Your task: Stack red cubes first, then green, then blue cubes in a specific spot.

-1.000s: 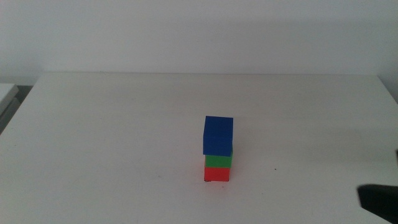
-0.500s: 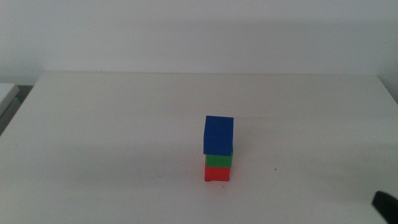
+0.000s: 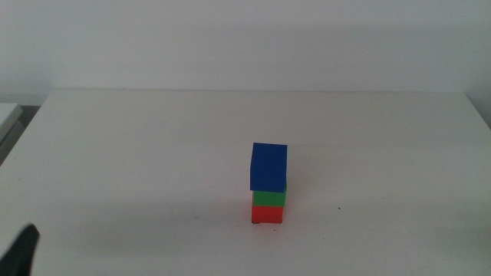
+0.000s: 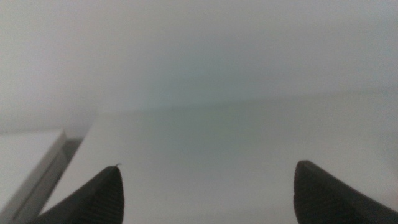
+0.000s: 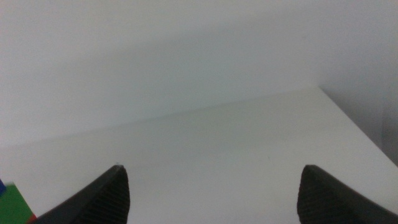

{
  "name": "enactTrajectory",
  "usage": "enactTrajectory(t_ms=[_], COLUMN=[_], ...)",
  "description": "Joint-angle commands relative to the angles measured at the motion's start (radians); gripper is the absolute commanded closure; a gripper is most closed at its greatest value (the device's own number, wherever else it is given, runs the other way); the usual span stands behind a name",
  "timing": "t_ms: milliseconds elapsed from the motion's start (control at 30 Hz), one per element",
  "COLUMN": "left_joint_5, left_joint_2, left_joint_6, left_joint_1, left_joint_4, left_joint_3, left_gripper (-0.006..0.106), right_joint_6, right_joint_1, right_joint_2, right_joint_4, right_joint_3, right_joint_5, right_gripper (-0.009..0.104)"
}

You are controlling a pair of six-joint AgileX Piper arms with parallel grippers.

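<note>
The three cubes stand as one stack near the table's middle: the red cube at the base, the green cube on it, the blue cube on top, slightly overhanging. No gripper touches them. My left gripper is open and empty; it shows as a dark shape at the bottom left corner of the middle view, far from the stack. My right gripper is open and empty and is out of the middle view; its wrist view catches the green cube at the picture's edge.
The white table carries only the stack. A pale ledge lies beyond the table's left edge. The far edge runs along a white wall.
The right gripper's dark shape has left the middle view at the bottom right. The left gripper has come into view at the bottom left. The stack has not moved.
</note>
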Motion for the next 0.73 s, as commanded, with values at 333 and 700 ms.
enactTrajectory(t_ms=[333,700], left_joint_5=[-0.136,-0.135], left_joint_2=[-0.004,-0.004], left_joint_6=[0.001,0.001], left_joint_1=[0.002,0.002], left_joint_4=[-0.009,-0.016], left_joint_3=[0.062,0.062], left_gripper=[0.007,0.007], right_joint_6=[-0.006,-0.006], right_joint_1=[-0.011,-0.011], right_joint_2=[-0.005,-0.005], right_joint_4=[0.022,0.022], right_joint_3=[0.005,0.005], right_joint_5=[-0.093,-0.093], right_gripper=[0.002,0.002])
